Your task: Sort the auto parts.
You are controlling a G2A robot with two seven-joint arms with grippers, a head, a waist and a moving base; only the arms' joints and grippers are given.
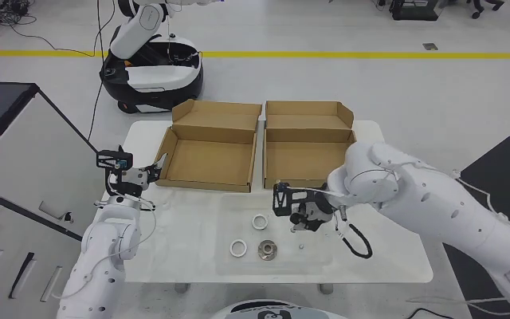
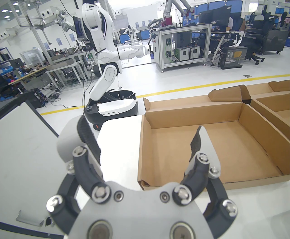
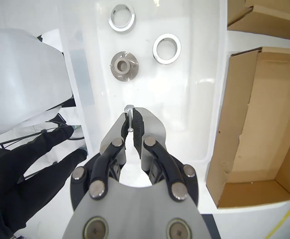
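Note:
My right gripper point(image 3: 131, 115) is shut on a small steel bolt point(image 3: 129, 118), head pointing away from the wrist, well above the white table point(image 1: 199, 231). In the top view this gripper point(image 1: 296, 223) hangs right of the loose parts. Beyond the bolt lie a flanged metal hub point(image 3: 124, 66) point(image 1: 268, 251) and two silver rings point(image 3: 167, 48) point(image 3: 122, 17), seen from above as rings point(image 1: 260, 222) point(image 1: 237, 249). My left gripper point(image 2: 145, 138) point(image 1: 155, 167) stands open and empty at the left edge of the left cardboard box point(image 2: 204, 144) point(image 1: 209, 155).
A second open cardboard box point(image 1: 307, 147) point(image 3: 253, 126) stands to the right of the first, both at the back of the table. Another robot point(image 1: 155, 64) is parked on the floor behind the table. A grey panel point(image 1: 32, 159) stands to the left.

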